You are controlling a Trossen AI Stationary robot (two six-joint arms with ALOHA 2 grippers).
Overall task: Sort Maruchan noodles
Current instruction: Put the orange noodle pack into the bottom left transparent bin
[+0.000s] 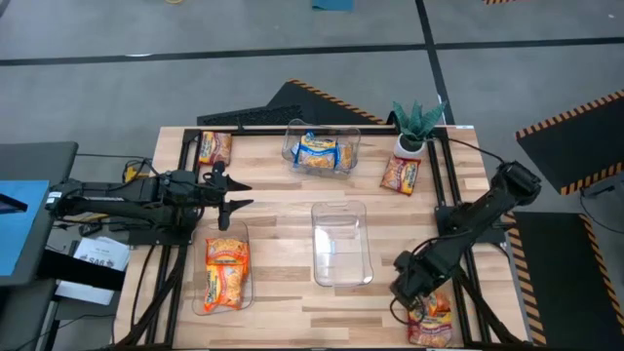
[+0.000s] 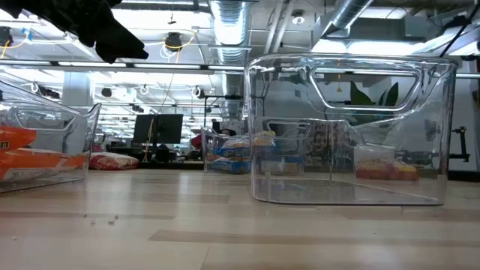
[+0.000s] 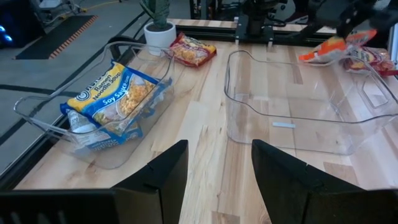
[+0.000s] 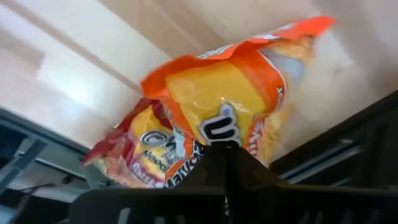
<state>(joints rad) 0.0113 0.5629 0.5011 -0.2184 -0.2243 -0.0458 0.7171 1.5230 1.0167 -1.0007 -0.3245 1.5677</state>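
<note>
The right gripper (image 1: 417, 292) is angled down at the table's near right corner, fingers pinched on a glossy orange noodle packet (image 4: 230, 93) above a darker red-orange packet (image 4: 134, 155). The left gripper (image 1: 237, 192) is held level above the left side, fingers spread, empty. Blue packets (image 3: 115, 99) lie in a clear plastic bin (image 3: 37, 115).

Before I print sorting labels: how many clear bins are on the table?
3. The back bin holds blue packets; the middle bin is empty; the left-side bin holds orange packets. None appears hidden.
</note>
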